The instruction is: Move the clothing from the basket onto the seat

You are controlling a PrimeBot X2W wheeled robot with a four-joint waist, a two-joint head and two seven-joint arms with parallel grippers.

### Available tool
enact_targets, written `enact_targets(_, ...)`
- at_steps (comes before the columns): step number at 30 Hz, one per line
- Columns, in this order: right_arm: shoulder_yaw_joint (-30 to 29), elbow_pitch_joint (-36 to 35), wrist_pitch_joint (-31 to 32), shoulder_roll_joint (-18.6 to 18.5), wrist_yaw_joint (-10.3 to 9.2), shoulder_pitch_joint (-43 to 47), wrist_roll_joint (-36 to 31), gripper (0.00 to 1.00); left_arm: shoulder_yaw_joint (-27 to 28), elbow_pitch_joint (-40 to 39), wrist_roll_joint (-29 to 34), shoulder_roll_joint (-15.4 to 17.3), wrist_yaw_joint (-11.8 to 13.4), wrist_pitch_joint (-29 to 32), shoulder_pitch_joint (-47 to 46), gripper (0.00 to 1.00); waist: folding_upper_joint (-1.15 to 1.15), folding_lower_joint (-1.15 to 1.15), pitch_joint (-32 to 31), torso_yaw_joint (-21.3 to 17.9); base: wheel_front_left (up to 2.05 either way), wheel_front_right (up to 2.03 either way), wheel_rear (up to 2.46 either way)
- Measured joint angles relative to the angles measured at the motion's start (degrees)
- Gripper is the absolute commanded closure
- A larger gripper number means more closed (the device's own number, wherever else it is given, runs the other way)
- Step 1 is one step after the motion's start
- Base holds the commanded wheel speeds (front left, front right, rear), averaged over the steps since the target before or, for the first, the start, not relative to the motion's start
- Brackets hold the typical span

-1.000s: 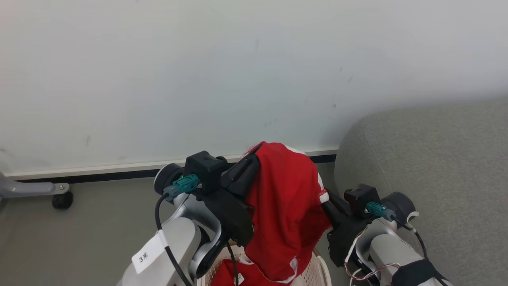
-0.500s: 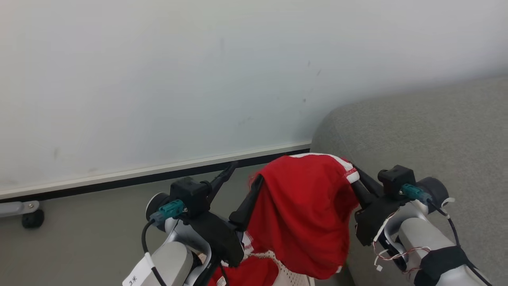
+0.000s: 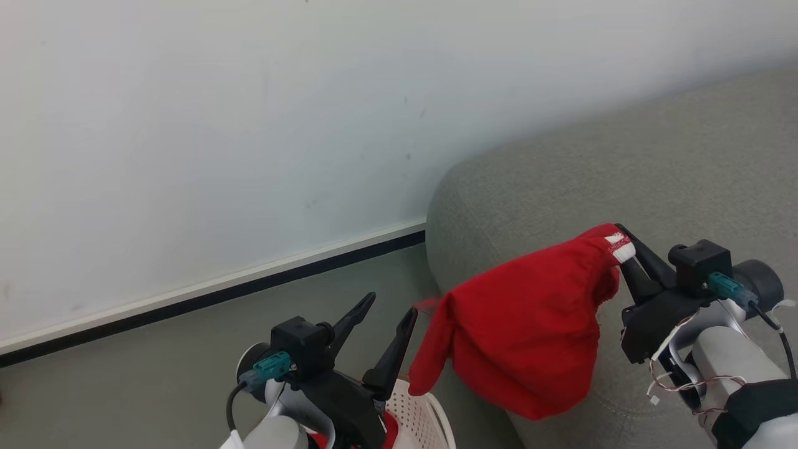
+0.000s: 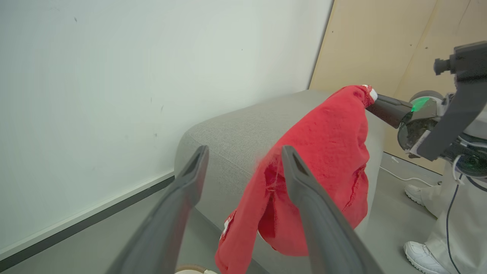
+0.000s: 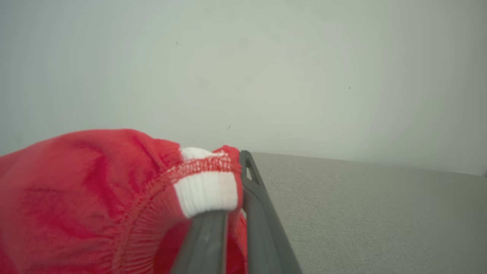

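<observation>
Left tool (image 3: 393,302) is now gaping empty after releasing; right tool (image 3: 623,242) is pinching the bright red white-cuffed garment (image 3: 530,337) alone over the grey woven sofa (image 3: 623,168).

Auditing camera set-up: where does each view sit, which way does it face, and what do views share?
Head view: on the head, facing forward and down at wall, floor and sofa; left gripper open, right gripper shut on the red garment.
Left wrist view: on the left wrist, facing along its own spread fingers at the sofa arm and red garment.
Right wrist view: on the right wrist, facing along its own closed fingers over the sofa top toward the wall.
Shared: all three show red garment and sofa.
</observation>
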Motion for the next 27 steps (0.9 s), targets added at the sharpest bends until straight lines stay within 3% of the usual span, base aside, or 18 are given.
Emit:
enact_targets(11, -1.8, -5.3, 0.0, -2.5, -1.44, 1.5, -0.7, 1.0, -0.3, 0.9, 0.0, -0.2, 0.1, -1.9, 2.2, 0.0, 0.0, 0.0, 0.5, -6.6, 0.0, 0.0, 0.0)
enact_targets(27, -8.0, -13.5, 0.0, -10.4, -4.27, 7.8, -1.1, 1.0, 0.5, 3.5, 0.0, -0.5, 0.6, -2.5, 1.1, 0.0, 0.0, 0.0, 3.5, -13.8, 0.0, 0.0, 0.0)
